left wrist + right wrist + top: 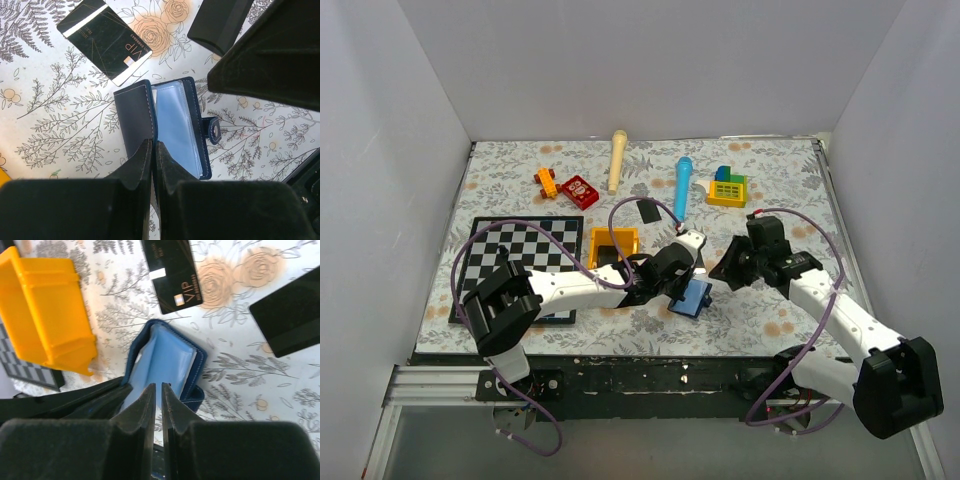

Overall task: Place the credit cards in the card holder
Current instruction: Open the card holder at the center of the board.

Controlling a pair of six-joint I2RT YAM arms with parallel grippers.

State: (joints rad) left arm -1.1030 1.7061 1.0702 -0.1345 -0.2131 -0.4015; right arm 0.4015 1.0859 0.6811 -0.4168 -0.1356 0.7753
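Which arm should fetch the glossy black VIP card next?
Right. The left gripper is clamped on the open navy-blue folding card holder, holding it spread; the right gripper holds nothing and hovers beside the card holder.

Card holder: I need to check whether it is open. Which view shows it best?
Left wrist: the card holder is open, with its navy cover, clear blue pockets and snap tab all plain. Right wrist shows the pockets, but the near part is covered. Top external shows only a small blue shape.
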